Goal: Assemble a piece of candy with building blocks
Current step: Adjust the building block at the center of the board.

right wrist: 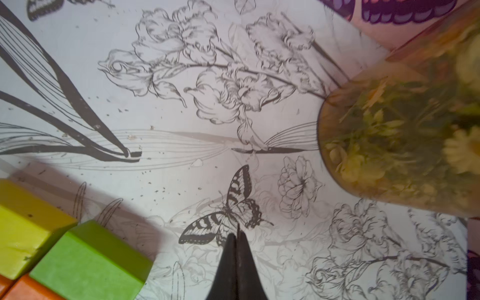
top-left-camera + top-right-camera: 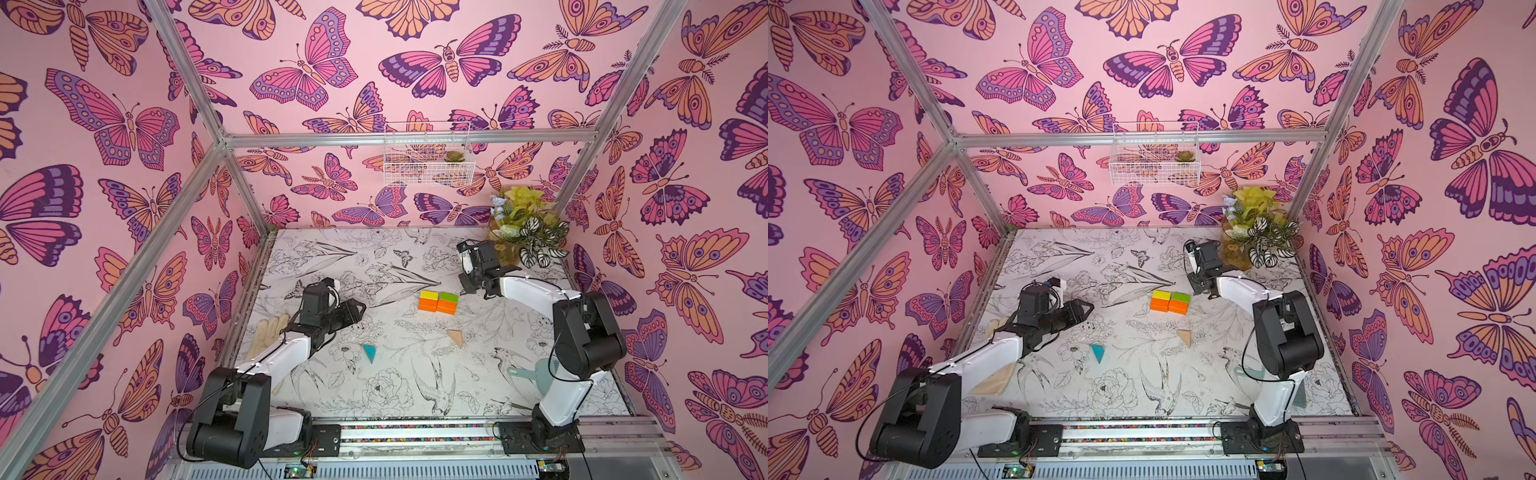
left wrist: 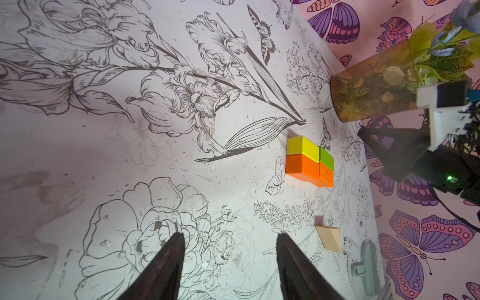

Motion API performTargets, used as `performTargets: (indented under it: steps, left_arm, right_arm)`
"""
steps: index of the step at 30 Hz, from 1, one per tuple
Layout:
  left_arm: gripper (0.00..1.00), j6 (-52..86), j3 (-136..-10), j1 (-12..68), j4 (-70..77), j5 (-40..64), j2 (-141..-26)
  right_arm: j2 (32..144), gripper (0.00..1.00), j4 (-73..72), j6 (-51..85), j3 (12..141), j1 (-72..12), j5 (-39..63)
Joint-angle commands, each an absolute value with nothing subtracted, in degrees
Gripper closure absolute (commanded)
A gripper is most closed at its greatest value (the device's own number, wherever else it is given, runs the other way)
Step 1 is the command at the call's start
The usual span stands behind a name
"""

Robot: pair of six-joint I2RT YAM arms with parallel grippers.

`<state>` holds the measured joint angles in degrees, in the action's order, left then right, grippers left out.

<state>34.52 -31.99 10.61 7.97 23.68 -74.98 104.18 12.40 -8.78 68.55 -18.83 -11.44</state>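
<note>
Clearly the four bricks [image 2: 438, 301] sit flush around the middle of the desk [image 2: 374, 399] as candy body; teal triangle [image 2: 369, 352] and tan triangle [image 2: 456, 336] wait loose nearer its front edge. Left pincer [image 3: 230, 235] gapes empty; right pincer [image 1: 237, 233] is closed, empty.

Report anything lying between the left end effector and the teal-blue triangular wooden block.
Nothing visible. In both top views only bare printed table separates the left end effector from the teal-blue triangular wooden block.
</note>
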Motion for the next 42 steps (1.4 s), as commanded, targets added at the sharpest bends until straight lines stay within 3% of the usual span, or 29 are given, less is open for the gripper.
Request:
performTargets:
  steps: [1, 6, 19, 42]
  left_arm:
    - [0.40, 34.76, -31.68, 10.38, 9.05, 24.83, -74.64]
    - [0.40, 34.78, -31.99, 10.42, 9.03, 25.09, -75.21]
    - [0.40, 34.69, -32.10, 10.42, 9.05, 25.49, -75.19]
    - [0.40, 34.91, -30.67, 10.46, 9.01, 25.11, -73.52]
  right_arm:
    - [106.30, 1.00, 19.61, -3.80, 71.13, -18.61, -12.02]
    - [107.64, 1.00, 26.15, -0.35, 74.57, -18.12, -12.56]
    - [100.67, 1.00, 17.99, 12.45, 65.35, -16.78, 6.25]
    - [107.05, 1.00, 18.23, 12.90, 69.33, -16.77, 11.40]
